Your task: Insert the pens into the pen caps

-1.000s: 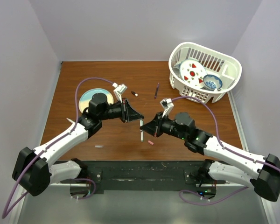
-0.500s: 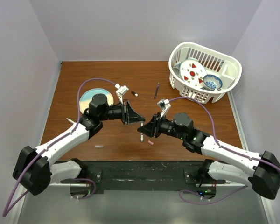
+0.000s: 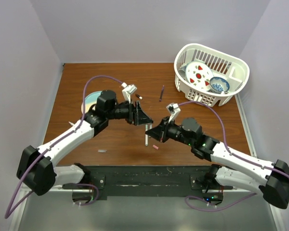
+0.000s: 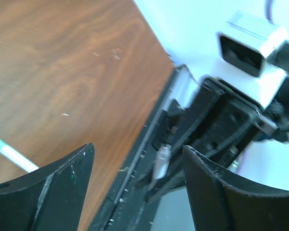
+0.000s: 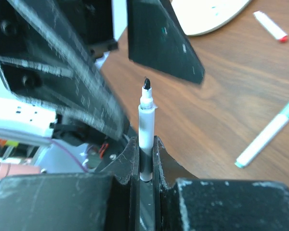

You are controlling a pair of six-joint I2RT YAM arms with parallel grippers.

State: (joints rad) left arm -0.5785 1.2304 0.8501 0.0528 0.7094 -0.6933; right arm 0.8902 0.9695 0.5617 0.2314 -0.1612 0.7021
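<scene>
Teal pen (image 4: 12,154) partly behind left gripper (image 4: 138,159)

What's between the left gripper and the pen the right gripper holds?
Nothing. The right wrist view shows only open air between the pen and the open left gripper.

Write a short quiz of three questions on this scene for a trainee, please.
1. True or false: the left end effector is shut.
2. Which colour is the tip of the pen in the right end effector? A red, B black, C teal.
3. Fill in: the teal pen lies on the ___.
Key: 1 false, it stands open with nothing between its fingers; 2 B; 3 table.
</scene>
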